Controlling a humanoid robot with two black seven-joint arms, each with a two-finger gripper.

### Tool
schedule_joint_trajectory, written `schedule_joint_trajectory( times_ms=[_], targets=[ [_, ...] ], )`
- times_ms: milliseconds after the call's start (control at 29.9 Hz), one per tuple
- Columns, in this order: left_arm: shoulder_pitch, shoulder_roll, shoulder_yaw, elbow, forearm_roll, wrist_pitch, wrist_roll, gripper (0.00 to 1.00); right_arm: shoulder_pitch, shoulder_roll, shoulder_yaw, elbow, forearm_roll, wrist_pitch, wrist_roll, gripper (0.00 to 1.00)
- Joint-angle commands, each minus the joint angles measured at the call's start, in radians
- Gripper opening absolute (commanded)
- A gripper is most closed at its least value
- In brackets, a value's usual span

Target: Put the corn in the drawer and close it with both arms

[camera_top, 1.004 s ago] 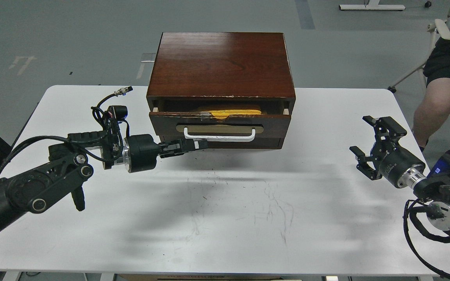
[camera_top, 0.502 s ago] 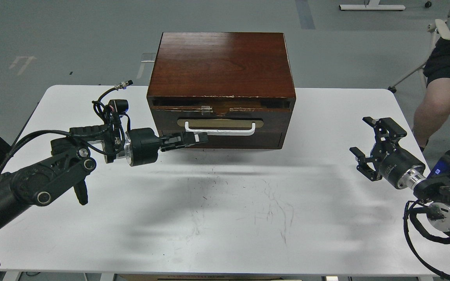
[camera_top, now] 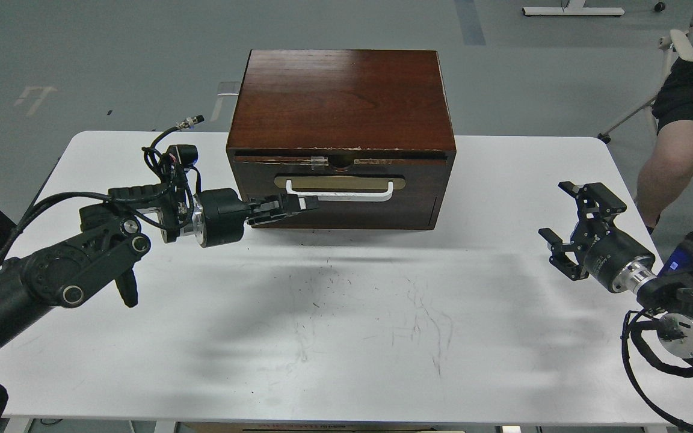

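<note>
drawer [camera_top: 340,189]: stiff wood, slides easily, push at white handle [camera_top: 339,191] | left gripper [camera_top: 301,204]: fingers pressed together | right gripper [camera_top: 572,231]: spread, empty

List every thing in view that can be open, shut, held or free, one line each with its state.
Drawer: nearly shut, front sticking out slightly from the cabinet.
Handle: free, left gripper tips at its left end.
Corn: not visible.
Left gripper: jaws together, holding nothing, against the drawer front.
Right gripper: jaws spread, empty, above the table, clear of the cabinet.
</note>
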Motion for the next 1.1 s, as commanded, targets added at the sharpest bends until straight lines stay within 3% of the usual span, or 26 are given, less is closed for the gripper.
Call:
schedule_joint_trajectory(
  times_ms=[0,837,937,1071],
  targets=[
    [-0.004,-0.006,0.0,0.01,0.0,0.0,0.0,0.0,-0.004,-0.002,0.001,0.0,0.0,0.0,0.0,1.0],
    [-0.025,-0.02,0.012,0.044,-0.003,0.0,0.0,0.0,-0.017,-0.011,0.017,0.002,0.0,-0.002,0.0,1.0],
    [-0.021,-0.023,0.017,0.015,-0.005,0.0,0.0,0.0,-0.019,-0.011,0.018,0.0,0.0,-0.002,0.0,1.0],
    [0.022,0.026,0.019,-0.126,-0.055,0.0,0.0,0.0,-0.019,-0.011,0.024,0.002,0.0,-0.003,0.0,1.0]
  ],
)
